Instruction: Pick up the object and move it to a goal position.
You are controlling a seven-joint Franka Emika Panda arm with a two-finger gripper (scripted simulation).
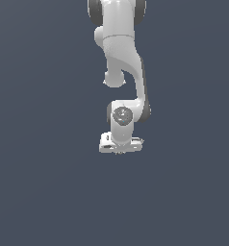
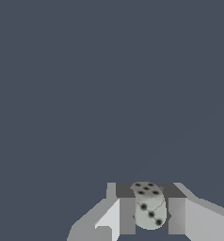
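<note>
White, glossy jointed robot arm [image 1: 122, 57] hangs down from the top of the exterior view over a flat, dark slate-grey floor [image 1: 39, 192], wrist pointing downward. At its lower end, the white two-fingered gripper [image 1: 120, 151] sits below the round wrist joint; fingertips barely visible there, only small nubs under the hand's wide body. Wrist view gives the detail: the gripper [image 2: 151, 215] has its two flat grey fingers [image 2: 127, 215] pressed in on a small pale grey die-like cube with rounded corners and black pips [image 2: 149, 205]. Cube sits between the two fingers, touching both, slightly tilted, pips showing on two faces. In the exterior view the cube is too small to pick out beneath the hand. Whether it touches the floor cannot be told.
</note>
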